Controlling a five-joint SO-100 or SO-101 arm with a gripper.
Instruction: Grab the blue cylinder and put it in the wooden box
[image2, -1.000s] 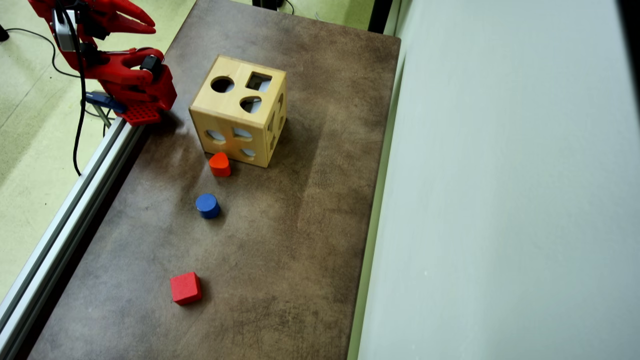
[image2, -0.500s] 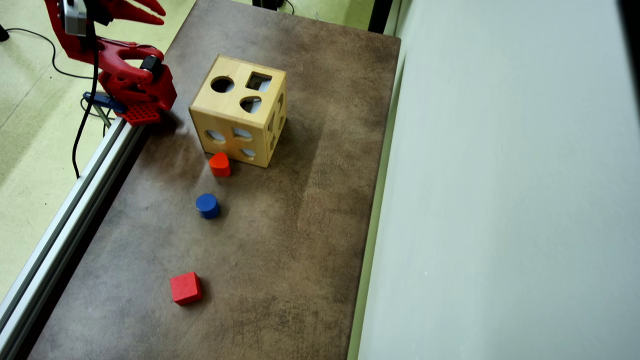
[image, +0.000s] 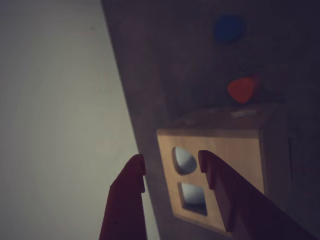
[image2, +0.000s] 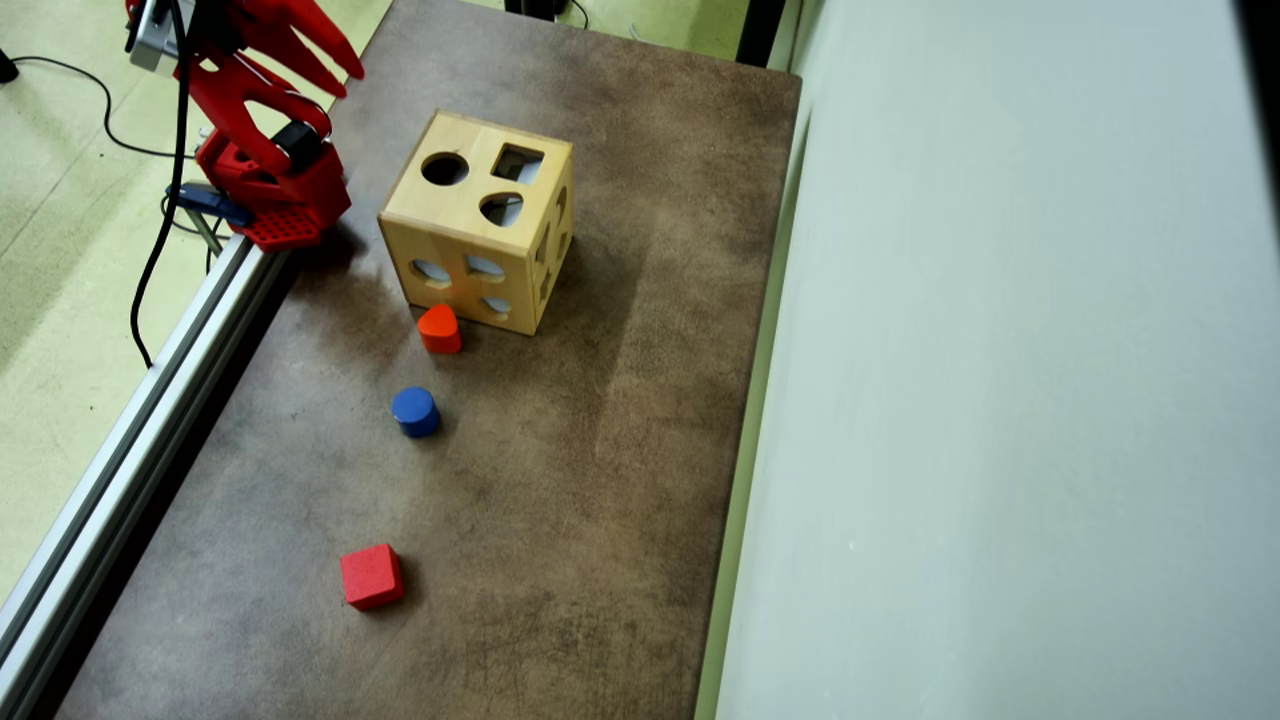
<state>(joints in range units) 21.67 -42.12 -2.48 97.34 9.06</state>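
The blue cylinder (image2: 414, 410) stands upright on the brown table (image2: 600, 450), below the wooden box (image2: 462, 218) in the overhead view. In the wrist view the blue cylinder (image: 229, 28) is a blurred blue spot at the top, beyond the wooden box (image: 235, 150). My red gripper (image2: 350, 82) hangs at the table's upper left corner, left of the box and far from the cylinder. In the wrist view the gripper (image: 171, 159) is open, its fingers apart over the box's top face with nothing between them.
An orange-red rounded block (image2: 439, 328) lies against the box's near face. A red cube (image2: 371, 576) sits lower on the table. An aluminium rail (image2: 130, 440) runs along the table's left edge, and a pale grey wall (image2: 1000, 400) borders the right side.
The arm has swung right; the gripper's fingers now point down-right toward the box. The blocks and the box have not moved.
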